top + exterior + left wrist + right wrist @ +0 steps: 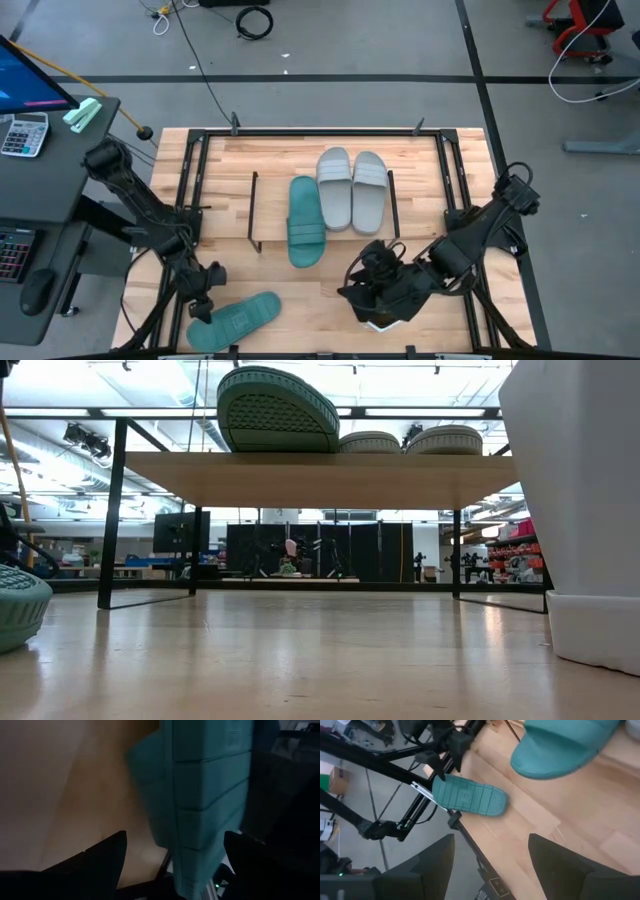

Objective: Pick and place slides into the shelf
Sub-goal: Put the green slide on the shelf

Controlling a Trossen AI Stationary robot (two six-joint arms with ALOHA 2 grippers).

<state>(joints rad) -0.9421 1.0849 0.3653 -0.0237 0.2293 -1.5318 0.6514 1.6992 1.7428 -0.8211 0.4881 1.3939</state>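
High view first: the shelf (270, 160), a light wooden board on thin black wire legs, stands in the far middle of the table (440, 300). Three slides lie on top of it. One teal slide (306, 221) sits strap up, its long axis running from 12 to 6 o'clock. At its 2 o'clock the two grey slides (352, 188) lie side by side, touching each other, with the nearer one right against the teal slide's edge.

A second teal slide (235, 320) lies sole up on the tabletop at about 7 o'clock from the shelf, close to the near edge. The left gripper (200, 305) is at this slide's 9 o'clock end, with its fingers spread wide. In the left wrist view the ribbed teal sole (207, 805) runs between the two dark fingers (100, 855), and no pinch on it can be made out.

The right gripper (375, 308) hangs high over the table at about 5 o'clock from the shelf, well apart from every slide, fingers spread with nothing between them. Its wrist view looks across the table to the sole-up slide (470, 795).

The low view shows the shelf's board with the three slides on top.
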